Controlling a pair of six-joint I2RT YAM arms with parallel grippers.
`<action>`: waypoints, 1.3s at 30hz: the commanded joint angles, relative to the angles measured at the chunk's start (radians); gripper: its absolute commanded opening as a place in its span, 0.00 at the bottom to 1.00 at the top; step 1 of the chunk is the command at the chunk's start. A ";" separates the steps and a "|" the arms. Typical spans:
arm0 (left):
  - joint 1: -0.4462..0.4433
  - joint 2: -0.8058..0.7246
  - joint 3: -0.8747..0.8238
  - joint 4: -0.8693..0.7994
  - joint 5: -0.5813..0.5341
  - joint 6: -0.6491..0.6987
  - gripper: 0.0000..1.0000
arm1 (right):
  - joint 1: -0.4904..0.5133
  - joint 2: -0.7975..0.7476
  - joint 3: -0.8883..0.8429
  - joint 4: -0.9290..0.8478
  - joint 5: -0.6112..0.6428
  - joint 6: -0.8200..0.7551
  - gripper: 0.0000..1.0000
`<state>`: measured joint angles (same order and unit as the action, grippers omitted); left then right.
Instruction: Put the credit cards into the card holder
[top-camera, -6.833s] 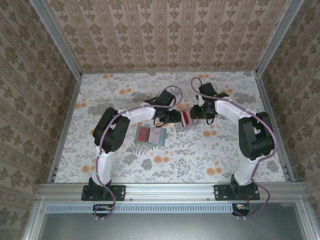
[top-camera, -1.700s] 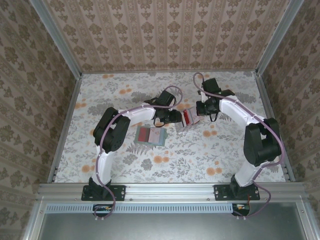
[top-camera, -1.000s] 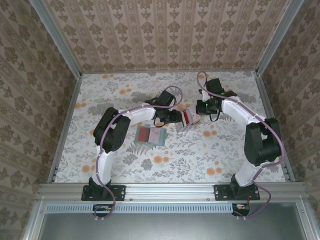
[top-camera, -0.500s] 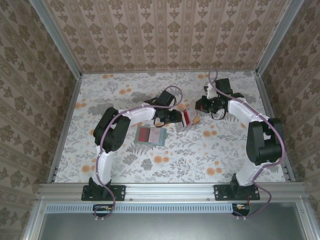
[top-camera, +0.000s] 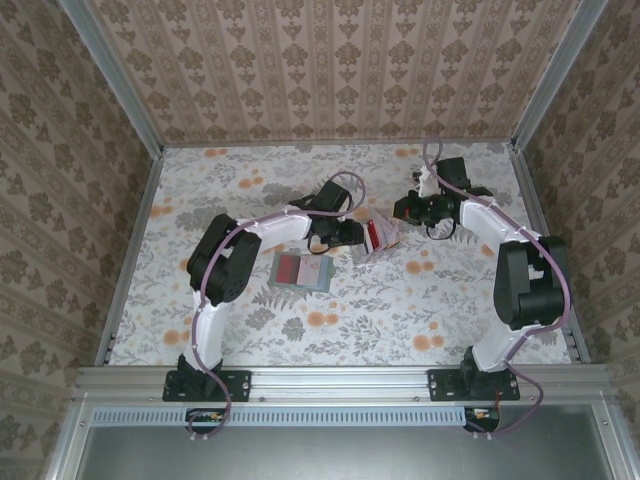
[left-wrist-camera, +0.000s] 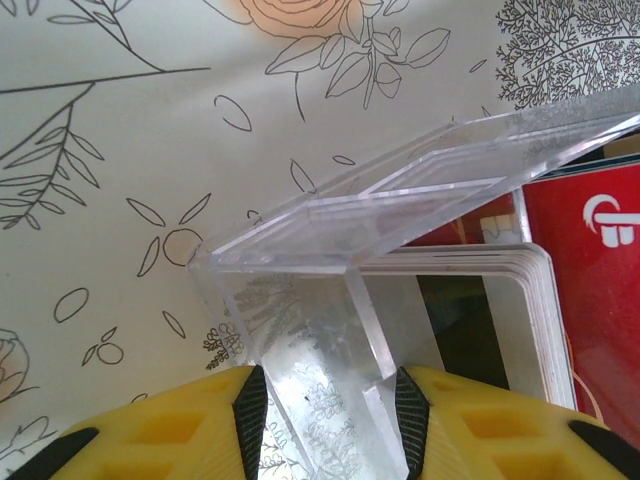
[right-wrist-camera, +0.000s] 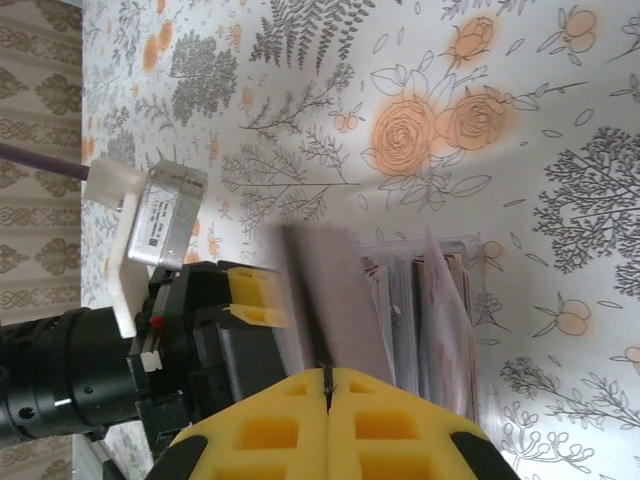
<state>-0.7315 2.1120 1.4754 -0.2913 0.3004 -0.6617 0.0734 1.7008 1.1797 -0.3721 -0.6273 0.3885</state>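
A: Where are you w/ the task?

B: Partway, I'd say. Your right hand (right-wrist-camera: 327, 372) is pressed together on nothing, near one grey card (right-wrist-camera: 325, 300), which is blurred and right by the clear stand (left-wrist-camera: 330, 250). Your left hand (left-wrist-camera: 325, 400) is clamped on that stand, and the rest of the credit cards (left-wrist-camera: 525, 320) sit in it.

A: And the target?

B: The card holder (top-camera: 320, 272) lies flat on the surface (top-camera: 230, 200), near-left of the stand. Red + pale strips show there. Inside or on top, can't tell. Most cards are left for you.

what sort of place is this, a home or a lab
Likely a lab test cell, not a home: aluminium frame around a floral-covered table, wallpaper-print panels as walls, left arm and right arm bolted at its edge.
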 joint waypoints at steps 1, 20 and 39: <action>-0.002 0.062 0.000 -0.074 -0.014 -0.007 0.42 | -0.006 -0.031 0.016 -0.065 0.056 -0.039 0.00; -0.003 0.069 0.004 -0.074 -0.011 -0.010 0.42 | 0.046 -0.101 0.001 -0.105 0.311 -0.095 0.30; -0.005 0.065 -0.006 -0.074 -0.010 -0.008 0.42 | 0.191 0.066 0.164 -0.181 0.372 -0.114 0.35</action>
<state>-0.7315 2.1181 1.4826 -0.2939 0.3073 -0.6617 0.2626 1.7214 1.3224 -0.5022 -0.2756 0.2790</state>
